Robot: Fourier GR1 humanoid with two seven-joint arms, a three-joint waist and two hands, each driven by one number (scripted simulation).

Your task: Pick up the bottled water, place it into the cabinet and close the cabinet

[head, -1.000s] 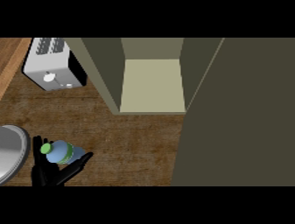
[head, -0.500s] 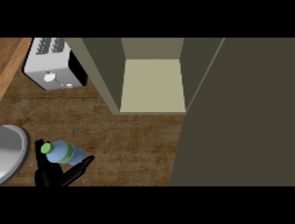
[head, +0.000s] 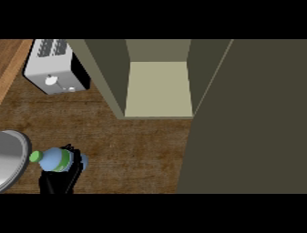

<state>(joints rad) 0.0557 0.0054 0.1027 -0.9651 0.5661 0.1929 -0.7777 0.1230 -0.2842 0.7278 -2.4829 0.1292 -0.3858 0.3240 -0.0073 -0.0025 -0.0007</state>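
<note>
Wooden counter (head: 115, 132) bears the bottled water (head: 56, 160), the left robot hand (head: 67, 175) curled round it.

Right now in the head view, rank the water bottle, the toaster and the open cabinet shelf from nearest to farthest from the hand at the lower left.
1. Water bottle: in the left hand itself, lower left.
2. Toaster: upper left on the counter.
3. Cabinet shelf: upper middle, inside the open cabinet; not much farther than the toaster.

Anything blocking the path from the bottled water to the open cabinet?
Nothing visible. The bottled water, in the left hand, has bare counter between it and the open cabinet; toaster sits off to the side.
</note>
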